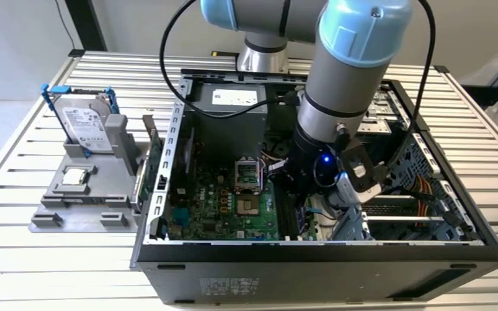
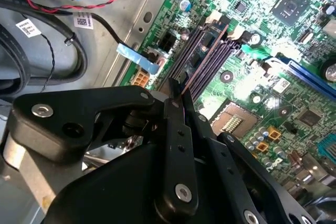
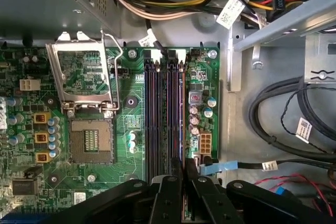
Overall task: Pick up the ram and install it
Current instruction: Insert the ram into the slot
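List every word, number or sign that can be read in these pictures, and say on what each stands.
No text can be read with certainty.
Too small to read: the hard drive label.
Blurred: the power supply sticker.
Blurred: the cable tags.
No label face visible: the ram, edge-on in the shut jaws.

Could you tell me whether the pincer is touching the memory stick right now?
Touching. In the second wrist view, the pincer is closed on the near end of the memory stick, which stands on edge along the slots of the green board.
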{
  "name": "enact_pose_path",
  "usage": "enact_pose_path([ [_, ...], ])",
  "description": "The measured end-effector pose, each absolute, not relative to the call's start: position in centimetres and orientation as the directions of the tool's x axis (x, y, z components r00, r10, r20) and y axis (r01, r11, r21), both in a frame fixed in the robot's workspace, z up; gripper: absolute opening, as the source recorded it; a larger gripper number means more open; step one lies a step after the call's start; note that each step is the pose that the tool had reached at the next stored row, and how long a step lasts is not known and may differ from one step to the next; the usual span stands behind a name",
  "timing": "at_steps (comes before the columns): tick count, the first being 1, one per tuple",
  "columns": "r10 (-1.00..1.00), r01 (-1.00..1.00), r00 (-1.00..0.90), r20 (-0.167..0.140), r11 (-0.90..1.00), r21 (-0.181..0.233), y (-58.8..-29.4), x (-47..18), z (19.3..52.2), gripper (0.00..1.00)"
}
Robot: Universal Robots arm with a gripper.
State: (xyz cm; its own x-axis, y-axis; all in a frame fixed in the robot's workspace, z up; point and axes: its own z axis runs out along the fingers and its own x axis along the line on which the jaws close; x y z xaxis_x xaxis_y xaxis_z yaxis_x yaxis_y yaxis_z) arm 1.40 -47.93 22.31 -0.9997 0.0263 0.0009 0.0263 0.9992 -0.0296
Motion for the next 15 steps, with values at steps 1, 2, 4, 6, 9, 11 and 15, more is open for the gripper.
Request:
enact_pose_path([
  [1,0.026,0.026,-1.000,0.001,0.999,-0.030,-47.90,1.40,22.29,0.00],
  [2,0.026,0.026,-1.000,0.001,0.999,-0.030,-47.90,1.40,22.28,0.00],
  [4,0.026,0.026,-1.000,0.001,0.999,-0.030,-47.69,1.39,22.17,0.00],
  [6,0.026,0.026,-1.000,0.001,0.999,-0.030,-47.48,1.40,22.04,0.00],
  [9,0.026,0.026,-1.000,0.001,0.999,-0.033,-47.37,1.40,21.86,0.00],
  [11,0.026,0.026,-1.000,0.001,0.999,-0.036,-47.25,1.40,21.76,0.00],
  [15,0.028,0.028,-1.000,0.001,0.999,-0.038,-46.97,1.45,21.65,0.00],
])
